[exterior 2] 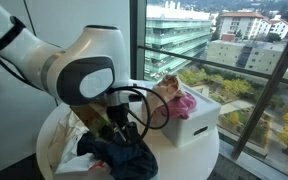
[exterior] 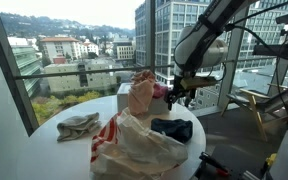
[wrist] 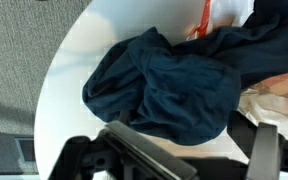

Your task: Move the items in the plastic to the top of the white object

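Observation:
A crumpled clear plastic bag with red print (exterior: 134,145) lies on the round white table (exterior: 64,148). A dark blue cloth (exterior: 172,128) lies at the bag's edge; it also shows in the wrist view (wrist: 169,90) and an exterior view (exterior 2: 119,160). The white box (exterior: 124,100) stands at the table's far side, with pink and peach cloth items (exterior: 142,88) on top, also seen in an exterior view (exterior 2: 176,98). My gripper (exterior: 181,97) hangs above the blue cloth. Its fingers (wrist: 199,140) are wide apart and hold nothing.
A grey-white cloth (exterior: 79,125) lies on the table away from the bag. Large windows stand close behind the table. The arm's bulky joint (exterior 2: 79,70) blocks much of one exterior view. The white box (exterior 2: 196,122) sits by the window.

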